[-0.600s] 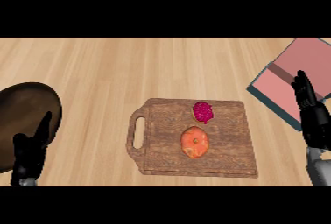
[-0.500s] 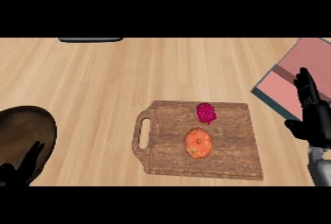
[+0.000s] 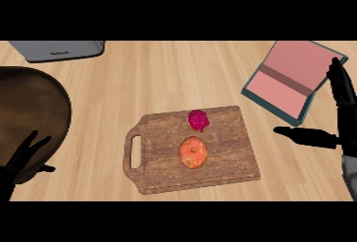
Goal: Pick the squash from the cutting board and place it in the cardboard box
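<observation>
Squash lies untouched mid cutting board, magenta item just at its 12 o'clock, pink-lined box at the board's 2 o'clock, right hand at 3 o'clock spread wide and empty, left hand at 8 o'clock, fingers straight, empty, over dark bowl.

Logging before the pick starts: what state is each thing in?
cutting board: flat on the counter
squash: lying on the board, untouched
magenta item: on the board, apart from the squash
box: open
left hand: open, holding nothing
right hand: open, holding nothing
</observation>
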Tool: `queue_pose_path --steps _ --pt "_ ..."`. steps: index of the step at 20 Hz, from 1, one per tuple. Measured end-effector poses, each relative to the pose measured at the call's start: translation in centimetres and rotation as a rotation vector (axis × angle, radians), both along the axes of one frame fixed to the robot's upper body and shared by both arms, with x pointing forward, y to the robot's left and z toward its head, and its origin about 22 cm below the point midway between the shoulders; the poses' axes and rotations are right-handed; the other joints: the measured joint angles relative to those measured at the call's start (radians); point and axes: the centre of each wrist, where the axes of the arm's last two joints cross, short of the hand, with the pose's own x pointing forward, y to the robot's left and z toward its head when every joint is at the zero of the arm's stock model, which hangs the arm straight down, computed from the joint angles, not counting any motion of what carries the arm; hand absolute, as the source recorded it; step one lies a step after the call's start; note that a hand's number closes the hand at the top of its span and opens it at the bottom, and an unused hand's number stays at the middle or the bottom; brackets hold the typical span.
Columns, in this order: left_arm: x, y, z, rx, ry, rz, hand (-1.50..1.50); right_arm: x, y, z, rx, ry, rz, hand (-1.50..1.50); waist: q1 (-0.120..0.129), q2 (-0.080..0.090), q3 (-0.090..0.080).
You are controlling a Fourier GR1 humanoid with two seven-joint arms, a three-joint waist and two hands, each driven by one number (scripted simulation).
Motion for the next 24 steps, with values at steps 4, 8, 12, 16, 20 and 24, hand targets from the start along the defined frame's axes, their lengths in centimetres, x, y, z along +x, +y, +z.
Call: queue_pose_path --steps 4,8,12,16,20,24 --pt "3.6 -3.0 2.3 -0.072 -0.167 -0.156 0.00 -1.9 1.5 1.2 -0.171 -0.019 0.036 -1.50 0.012 0.015 -0.002" --pt "5.7 -5.0 3.1 -0.106 -0.237 -0.238 0.00 -4.6 3.2 2.8 -0.338 0.004 0.066 -1.50 0.038 0.023 -0.002" --pt "7.5 -6.1 3.8 -0.124 -0.265 -0.296 0.00 -6.5 5.0 4.5 -0.496 0.123 0.079 -1.50 0.068 0.030 -0.003" --pt "9.0 -7.3 4.3 -0.126 -0.279 -0.337 0.00 -8.0 7.3 5.6 -0.650 0.276 0.104 -1.50 0.098 0.037 -0.003" --pt "10.5 -8.1 4.3 -0.137 -0.281 -0.364 0.00 -9.3 10.1 7.2 -0.763 0.397 0.116 -1.50 0.125 0.041 -0.003" --pt "11.1 -9.0 4.1 -0.144 -0.281 -0.392 0.00 -9.4 13.3 7.3 -0.839 0.476 0.114 -1.50 0.149 0.042 -0.002"
